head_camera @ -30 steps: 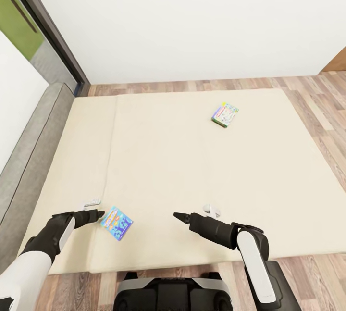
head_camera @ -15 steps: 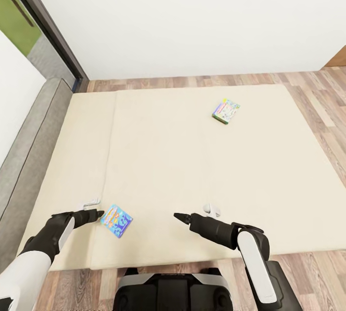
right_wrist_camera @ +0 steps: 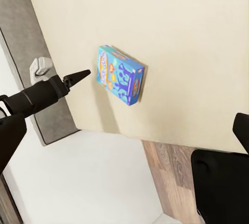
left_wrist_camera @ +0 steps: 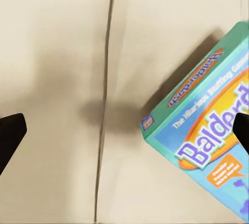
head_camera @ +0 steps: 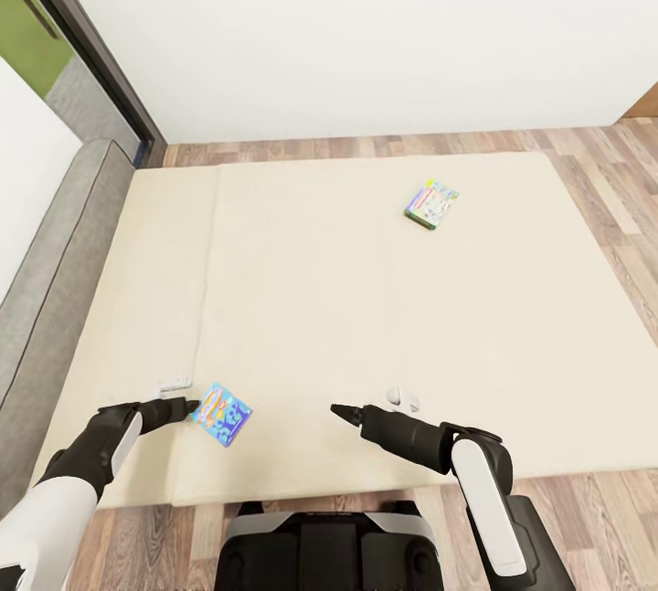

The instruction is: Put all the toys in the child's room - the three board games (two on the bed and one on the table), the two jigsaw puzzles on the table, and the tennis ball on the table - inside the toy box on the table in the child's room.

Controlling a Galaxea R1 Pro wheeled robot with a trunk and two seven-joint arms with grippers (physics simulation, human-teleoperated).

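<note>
On the beige mattress of the bed (head_camera: 347, 317), a small blue board game (head_camera: 222, 413) lies near the front edge. My left gripper (head_camera: 189, 406) hovers just beside it, open. In the left wrist view the blue box (left_wrist_camera: 207, 151) sits toward one dark fingertip (left_wrist_camera: 241, 130), not between the jaws. A green-edged cartoon board game (head_camera: 431, 205) lies far back on the bed. My right gripper (head_camera: 340, 410) hangs open over bare mattress and holds nothing; its wrist view shows the blue box (right_wrist_camera: 120, 74) and the left gripper (right_wrist_camera: 78, 75) pointing at it.
A grey headboard (head_camera: 50, 271) runs along the bed's left side. Wood-plank floor (head_camera: 603, 207) borders the bed to the right and behind, under a white wall (head_camera: 366, 34). A dark-framed window (head_camera: 82, 43) is at upper left. My base (head_camera: 329, 550) stands at the bed's front edge.
The whole view has shifted a little, so the bed and both boxes sit slightly higher in the picture. Both arms keep their pose; the blue box now lies a bit nearer the left gripper.
</note>
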